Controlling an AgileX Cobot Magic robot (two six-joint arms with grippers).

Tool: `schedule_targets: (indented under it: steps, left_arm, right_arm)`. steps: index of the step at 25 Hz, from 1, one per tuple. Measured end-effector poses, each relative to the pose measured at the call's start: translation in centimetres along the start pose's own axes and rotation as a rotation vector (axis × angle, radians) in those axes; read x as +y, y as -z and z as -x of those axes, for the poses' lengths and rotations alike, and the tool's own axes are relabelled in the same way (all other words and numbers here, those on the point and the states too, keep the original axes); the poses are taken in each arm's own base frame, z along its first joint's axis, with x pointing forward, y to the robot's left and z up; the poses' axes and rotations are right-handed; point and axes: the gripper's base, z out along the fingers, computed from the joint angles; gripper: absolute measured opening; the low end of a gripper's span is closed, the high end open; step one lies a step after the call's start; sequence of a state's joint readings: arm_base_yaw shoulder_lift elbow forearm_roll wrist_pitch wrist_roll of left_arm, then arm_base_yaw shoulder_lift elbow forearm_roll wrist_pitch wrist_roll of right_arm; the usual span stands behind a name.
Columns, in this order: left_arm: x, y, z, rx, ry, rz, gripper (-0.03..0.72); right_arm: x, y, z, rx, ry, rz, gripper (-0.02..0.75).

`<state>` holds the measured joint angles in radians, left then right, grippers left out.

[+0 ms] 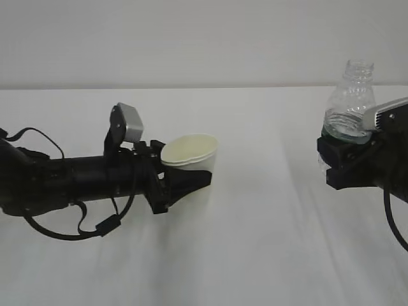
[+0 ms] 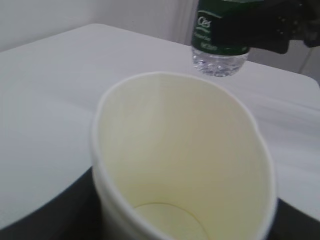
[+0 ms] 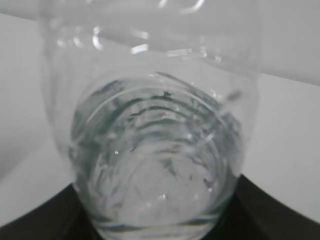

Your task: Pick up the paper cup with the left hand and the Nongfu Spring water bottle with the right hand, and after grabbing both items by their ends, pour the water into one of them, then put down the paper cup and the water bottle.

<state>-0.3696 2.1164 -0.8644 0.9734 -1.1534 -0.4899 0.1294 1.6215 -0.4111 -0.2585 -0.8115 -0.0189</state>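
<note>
Paper cup (image 1: 191, 153) clamped in left end effector (image 1: 182, 175), lifted over table (image 1: 255, 255) left-centre, inside dry | Nongfu Spring water bottle (image 1: 349, 102) upright in right end effector (image 1: 347, 162) nr right edge | both grabbed; pour, put-down left.

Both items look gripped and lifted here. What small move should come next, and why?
Probably bring the Nongfu Spring water bottle toward the paper cup: the cup looks empty, the bottle stands upright, and a wide gap separates them, so tilting now would miss.
</note>
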Motion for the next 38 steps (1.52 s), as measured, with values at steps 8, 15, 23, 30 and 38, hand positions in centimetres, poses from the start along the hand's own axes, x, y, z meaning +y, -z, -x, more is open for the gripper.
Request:
schedule_targets:
  steps: [8, 15, 23, 30, 38]
  left_arm:
    - [-1.7, -2.6, 1.3, -0.034, -0.026, -0.065, 0.453]
    - [-1.7, -2.7, 1.2, -0.033, 0.003, -0.066, 0.453]
    - [-2.3, -4.3, -0.5, 0.024, 0.042, -0.128, 0.452]
    - [-2.3, -5.3, 0.6, 0.014, 0.006, -0.176, 0.452]
    - [-2.3, -5.6, 1.1, 0.031, 0.008, -0.224, 0.452]
  right_arm:
    - [-0.1, 1.0, 0.8, 0.029, 0.015, -0.012, 0.422]
    - [-0.3, 2.3, 1.8, 0.058, 0.028, -0.029, 0.422]
    - [-0.4, 2.8, 2.1, 0.098, 0.037, -0.039, 0.422]
    - [-0.5, 2.8, 1.5, 0.161, 0.075, -0.035, 0.422]
    - [-0.5, 3.0, 1.3, 0.203, 0.169, -0.026, 0.421]
